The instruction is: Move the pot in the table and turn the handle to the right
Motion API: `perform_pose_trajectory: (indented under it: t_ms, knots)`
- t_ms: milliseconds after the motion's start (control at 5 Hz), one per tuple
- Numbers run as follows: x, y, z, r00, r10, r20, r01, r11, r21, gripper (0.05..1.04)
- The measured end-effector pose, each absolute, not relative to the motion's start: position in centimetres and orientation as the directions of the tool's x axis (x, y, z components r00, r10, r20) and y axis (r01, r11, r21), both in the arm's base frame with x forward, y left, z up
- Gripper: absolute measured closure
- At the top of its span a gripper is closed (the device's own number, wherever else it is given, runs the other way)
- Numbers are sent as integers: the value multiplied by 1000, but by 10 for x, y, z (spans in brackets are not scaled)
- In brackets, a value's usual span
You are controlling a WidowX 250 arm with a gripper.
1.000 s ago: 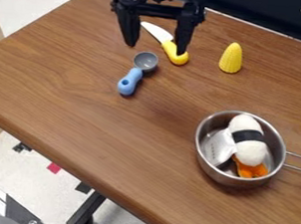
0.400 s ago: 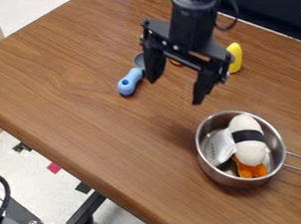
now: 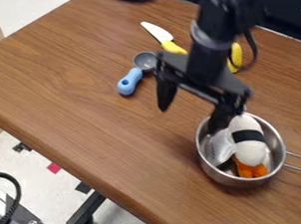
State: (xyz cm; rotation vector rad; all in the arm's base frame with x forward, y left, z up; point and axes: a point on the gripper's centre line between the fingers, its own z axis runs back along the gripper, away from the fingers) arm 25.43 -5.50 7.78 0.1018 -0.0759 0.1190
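While the black arm (image 3: 209, 54) hangs in from the top edge of the camera view, its gripper (image 3: 190, 119) is above the table (image 3: 98, 124), slightly right of the middle. The jaws are wide apart, with nothing between them. One, at the left of the view, points down over bare brown wood. The other overlaps the upper left rim of the pot; whether it touches the metal, I cannot tell.

The pot (image 3: 225, 178) is round, silver and upright, on the right part of the table. Its handle (image 3: 300, 169), two thin metal rods, points to the right and runs out of the view. Inside the pot are a white, rounded toy (image 3: 250, 152) with a black band across it, an orange piece (image 3: 253, 171) below that, and a pale, flat piece (image 3: 219, 146) at the left, leaning against the inner wall.

Farther back, left of the arm, lies a knife (image 3: 159, 33) with a white blade and a yellow handle, its handle end partly hidden by the arm. Nearer the front is a spoon (image 3: 129, 82) with a grey bowl and a blue handle, its bowl towards the back. Just behind the arm, on the right, part of a yellow thing (image 3: 237, 56) shows. At the lower left of the view, a black cable (image 3: 8, 176) curves beyond the table.
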Motion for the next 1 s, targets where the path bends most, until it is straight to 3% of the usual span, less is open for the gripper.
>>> perform_pose_trajectory:
  t_ms: [600, 800, 1000]
  knots:
    - [248, -59, 50, 983, 175, 58, -180, 979, 99, 83]
    - [248, -60, 46, 988, 145, 49, -149, 984, 97, 130]
    - [251, -61, 43, 996, 83, 24, -84, 993, 81, 400]
